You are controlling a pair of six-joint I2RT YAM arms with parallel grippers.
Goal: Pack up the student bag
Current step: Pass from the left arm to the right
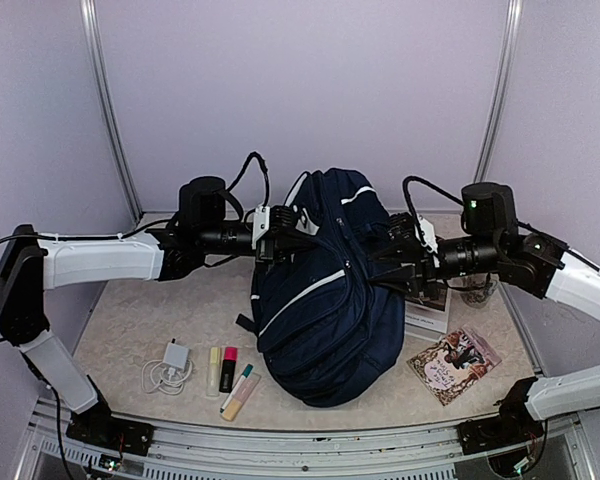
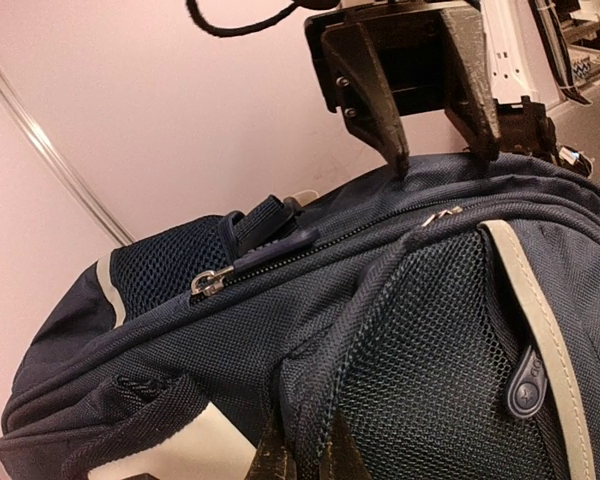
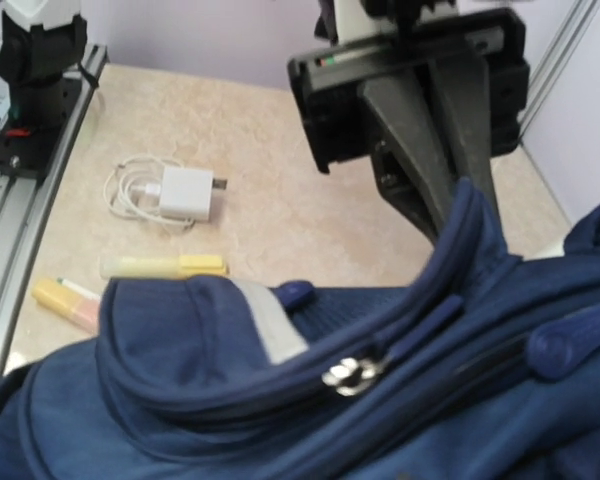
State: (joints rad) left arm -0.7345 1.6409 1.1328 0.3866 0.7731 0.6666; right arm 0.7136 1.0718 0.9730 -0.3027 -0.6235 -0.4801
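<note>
**A:** Starting at the left of the bench (image 1: pixel 130 320), what lies there?

**B:** A white charger (image 1: pixel 176 355) with its cord coiled, then a few highlighters (image 1: pixel 214 371). They are all near the front edge and well apart from either arm.

**A:** And the left tool?

**B:** The left tool (image 1: pixel 280 228) is at the bag's far left shoulder. In the right wrist view its fingers are nearly together, pinching a raised fold of navy fabric.

**A:** Where is the bag itself?

**B:** The student bag (image 1: pixel 320 320) lies mid-bench between the two tools. Its long axis runs far to near, with the top end away from the arm bases. The main zip looks closed, and its slider (image 2: pixel 210 284) sits on the seam that runs across the top from one tool toward the other.

**A:** The right side?

**B:** The right tool (image 2: pixel 444 160) meets the bag from the opposite flank. Its fingers are apart with a clear gap between them, and the tips touch the top ridge. I can't see it gripping anything. Past it are a booklet (image 1: pixel 427 318) just beside the bag and a picture card (image 1: pixel 455 363).

**A:** What does the next move turn on?

**B:** I'd judge it's the zip. Both tools are about equally near it, and nothing goes in until it opens. The slack fabric could get in the way.
</note>
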